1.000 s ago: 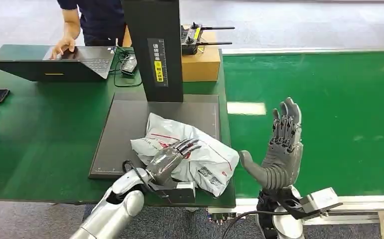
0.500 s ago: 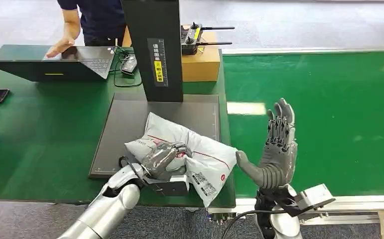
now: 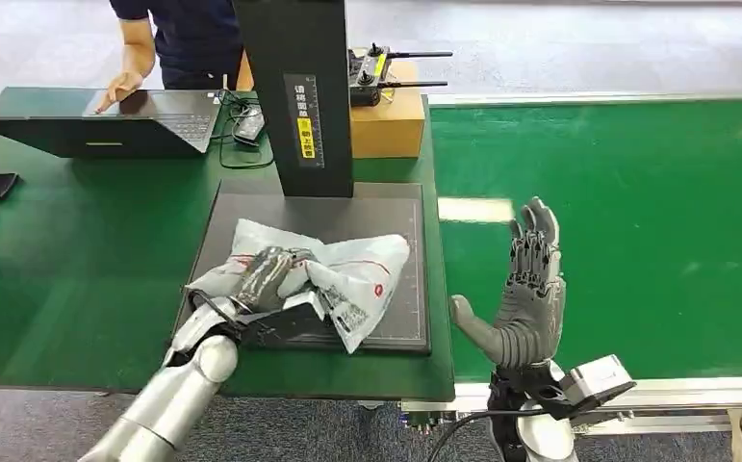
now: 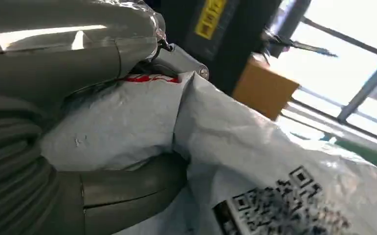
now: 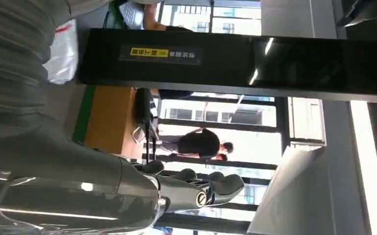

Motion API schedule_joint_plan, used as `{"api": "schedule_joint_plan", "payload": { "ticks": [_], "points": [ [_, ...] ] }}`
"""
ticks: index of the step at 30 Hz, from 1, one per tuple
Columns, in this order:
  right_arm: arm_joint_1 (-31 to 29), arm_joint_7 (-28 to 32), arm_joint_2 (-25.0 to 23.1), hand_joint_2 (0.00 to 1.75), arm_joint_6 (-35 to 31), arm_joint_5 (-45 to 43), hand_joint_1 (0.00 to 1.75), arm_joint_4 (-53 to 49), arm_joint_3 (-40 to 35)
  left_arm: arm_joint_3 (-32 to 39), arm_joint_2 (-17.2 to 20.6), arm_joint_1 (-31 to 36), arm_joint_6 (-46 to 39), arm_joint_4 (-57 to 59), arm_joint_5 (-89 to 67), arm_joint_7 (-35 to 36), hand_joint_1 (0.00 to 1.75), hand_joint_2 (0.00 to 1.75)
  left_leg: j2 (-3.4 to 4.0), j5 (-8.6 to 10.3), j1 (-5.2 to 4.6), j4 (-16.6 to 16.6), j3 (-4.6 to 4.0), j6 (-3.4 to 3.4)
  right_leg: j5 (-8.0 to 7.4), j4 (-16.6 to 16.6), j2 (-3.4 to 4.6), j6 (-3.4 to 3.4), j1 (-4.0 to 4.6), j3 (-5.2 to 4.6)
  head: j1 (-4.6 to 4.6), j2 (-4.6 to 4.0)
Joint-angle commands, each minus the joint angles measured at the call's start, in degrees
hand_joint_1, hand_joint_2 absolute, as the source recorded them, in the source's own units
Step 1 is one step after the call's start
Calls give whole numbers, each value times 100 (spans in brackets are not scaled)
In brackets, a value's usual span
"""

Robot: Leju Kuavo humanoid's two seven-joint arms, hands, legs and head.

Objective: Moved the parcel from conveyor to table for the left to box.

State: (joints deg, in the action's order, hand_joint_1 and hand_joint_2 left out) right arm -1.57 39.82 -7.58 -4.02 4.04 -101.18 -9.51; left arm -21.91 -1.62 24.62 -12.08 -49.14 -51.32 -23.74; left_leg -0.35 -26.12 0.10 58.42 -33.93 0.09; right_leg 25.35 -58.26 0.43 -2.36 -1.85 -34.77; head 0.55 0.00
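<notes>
Since the earlier frame, my left hand [image 3: 268, 276] has dragged the parcel [image 3: 347, 274] leftward across the black mat [image 3: 400, 332] on the bench [image 3: 78, 279], gripping it for boxing. My right hand [image 3: 525, 294] stands open over the conveyor [image 3: 636, 212], holding nothing.

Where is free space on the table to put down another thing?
The green table is mostly bare between the laptop and its near edge, left of the black mat. The green conveyor is mostly bare too. The mat is crowded: the left hand grips the parcel there.
</notes>
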Motion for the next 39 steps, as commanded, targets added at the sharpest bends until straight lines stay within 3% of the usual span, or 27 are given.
{"api": "schedule_joint_plan", "payload": {
  "ticks": [1, 10, 14, 20, 23, 30, 33, 39],
  "points": [
    [133, 18, 106, 175, -174, -124, 0, 111, -172, 915, 439, 744, -378, 318, 114, -1, 175, 175, 2, 3, 14, 1, 0, -10, -4, 4, -4, 21, 16, 3, -2, 0],
    [123, 18, 116, 175, -92, -144, 0, 138, -184, 1378, 711, 960, -854, 330, 235, 171, 175, 175, 3, 2, 10, -2, 4, -7, -2, 7, -4, 20, 12, 8, -2, 0],
    [127, 18, 164, 175, -138, -156, 0, 137, -206, 1747, 1176, 1239, -1023, 301, -41, 630, 175, 175, 15, 1, 15, 2, 0, -12, -6, 4, 7, 26, 17, 2, -2, 0],
    [262, 18, 224, 175, -112, -253, 0, 53, -263, 2280, 1766, 2292, -1217, 1411, -703, 1438, 175, 175, 1, 5, 20, 8, -13, -15, -4, -3, -3, 25, 24, -12, -4, 0],
    [140, 18, 165, 175, -63, -248, 0, 181, -237, 2592, 2089, 2353, -1480, 1725, -727, 1611, 175, 175, 33, 3, 21, 1, 0, -16, -9, -6, 29, 27, 22, -10, -4, 0],
    [201, 18, 174, 175, -134, -242, 0, 108, -277, 3075, 2300, 2667, -1992, 2292, -1014, 2489, 175, 175, 25, 6, 25, -5, 6, -16, -6, 1, 21, 34, 26, 0, -2, 0],
    [185, 18, 203, 175, -160, -251, 0, 140, -371, 3312, 2610, 2827, -2297, 2537, -1304, 3097, 175, 175, 33, 4, 26, 0, 1, -16, -7, -3, 29, 35, 27, -6, -2, 0],
    [78, 18, 233, 175, -225, -298, 0, 221, -448, 3628, 3127, 2894, -2497, 2799, -1617, 3550, 175, 175, 34, 5, 22, -1, -6, -15, -6, -4, 32, 29, 21, -14, 0, 0]
  ]
}}
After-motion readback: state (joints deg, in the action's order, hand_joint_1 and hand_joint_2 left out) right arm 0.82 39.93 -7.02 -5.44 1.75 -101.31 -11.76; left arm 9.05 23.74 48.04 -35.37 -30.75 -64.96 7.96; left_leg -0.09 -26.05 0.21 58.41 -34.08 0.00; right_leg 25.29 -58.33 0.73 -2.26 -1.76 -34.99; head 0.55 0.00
